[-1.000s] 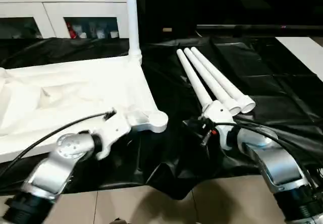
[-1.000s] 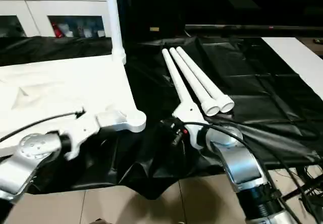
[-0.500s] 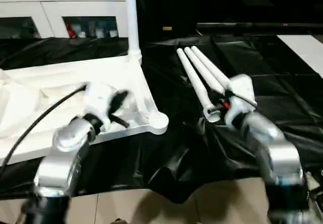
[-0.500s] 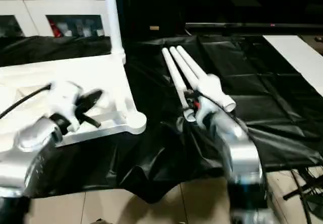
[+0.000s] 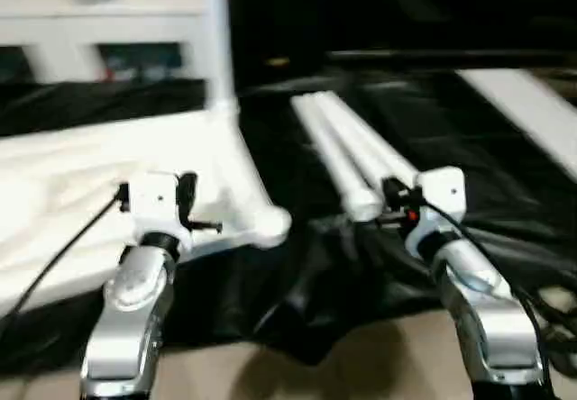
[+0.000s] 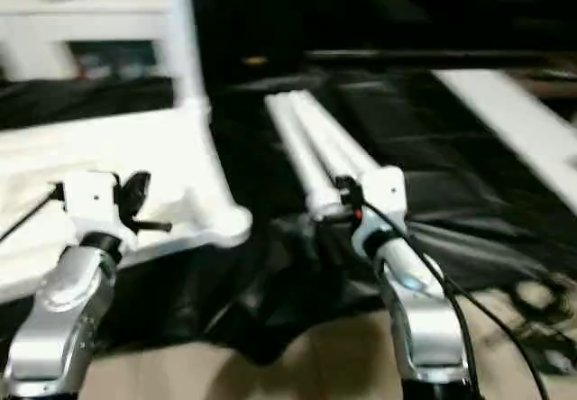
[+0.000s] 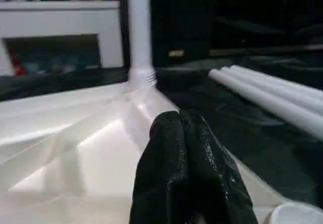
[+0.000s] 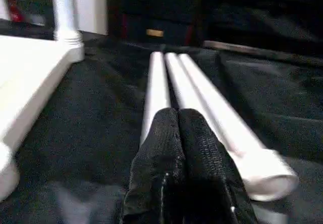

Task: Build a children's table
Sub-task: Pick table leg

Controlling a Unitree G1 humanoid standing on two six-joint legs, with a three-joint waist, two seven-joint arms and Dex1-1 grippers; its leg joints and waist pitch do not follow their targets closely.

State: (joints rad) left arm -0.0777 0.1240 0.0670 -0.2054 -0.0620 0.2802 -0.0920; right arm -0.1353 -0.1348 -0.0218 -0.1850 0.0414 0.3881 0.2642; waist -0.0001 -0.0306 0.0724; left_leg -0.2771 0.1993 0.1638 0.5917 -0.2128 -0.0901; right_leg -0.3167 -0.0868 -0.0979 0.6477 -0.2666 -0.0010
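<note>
no writing legible (blur); table top (image 5: 81,175) bare

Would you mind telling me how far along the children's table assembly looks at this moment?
Done: one leg stands upright in a far corner socket of the upturned table top. In hand: nothing; the left gripper is shut over the top, the right gripper shut by the three loose legs lying together on the black sheet. Left: those three legs, including the empty near corner socket.
</note>
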